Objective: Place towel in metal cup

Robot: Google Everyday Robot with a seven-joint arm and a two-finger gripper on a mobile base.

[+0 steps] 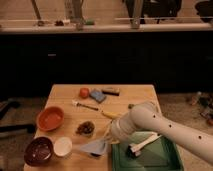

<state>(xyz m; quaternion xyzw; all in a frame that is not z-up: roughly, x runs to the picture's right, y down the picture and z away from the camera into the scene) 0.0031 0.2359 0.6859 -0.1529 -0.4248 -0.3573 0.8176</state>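
I've got the arm (165,127) reaching in from the right, and the pincer (102,148) is up above the near part of the desk (127,95), its fingers together on the towel (94,147). The pale cloth hangs from the pincer, pinched at its right corner, so by my reckoning I'm past the grasp, with the lift already done.

The metal cup (85,128) stands just behind the towel, a little to the left, toward the middle of the desk; something dark shows in its mouth, and I can't tell what. That's a short carry, which is good.

Room is tight here. The white bowl (63,146) is just left of the towel, with the maroon bowl (39,150) beside it, and the green tray (167,156) with its brush (142,145) sits just right of the pincer. The front edge is close, so a dropped cloth could slide off. The orange bowl (50,118) is well left. At the back, the tomato (84,92) and blue block (98,95) are out of my path. I'd go back over the cup.
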